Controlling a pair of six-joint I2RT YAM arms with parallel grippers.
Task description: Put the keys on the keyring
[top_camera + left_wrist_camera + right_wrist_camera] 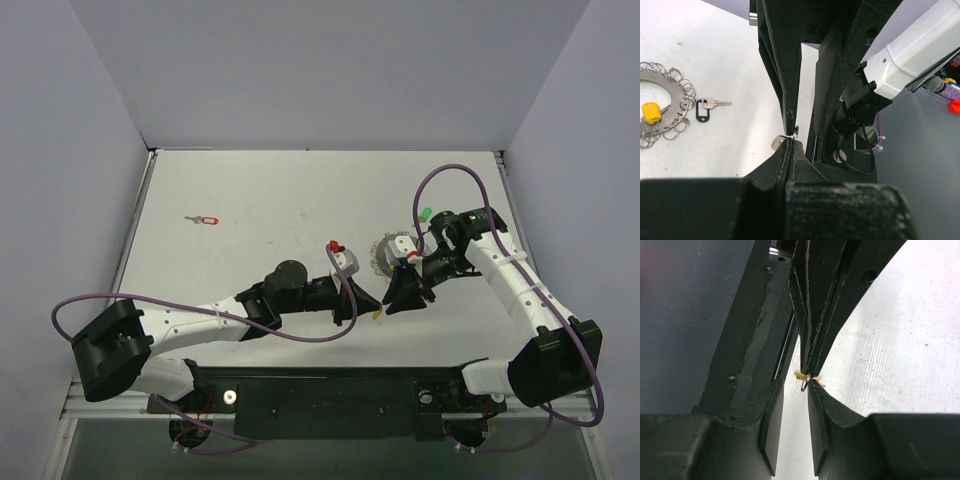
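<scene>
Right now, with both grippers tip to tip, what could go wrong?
1. The left gripper pinches the yellow key with its fingertips alone. With the right gripper open, the key could slip free.
2. Both arms' fingertips nearly touch, so a small move could knock them together.
3. The keyring lies right beside the right arm, and a swing might shove it.

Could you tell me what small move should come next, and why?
Probably ease the right gripper back: its jaws stand apart, while the jaws of the left gripper are shut on the small ring of the yellow key, so the left seems to hold it alone.
</scene>
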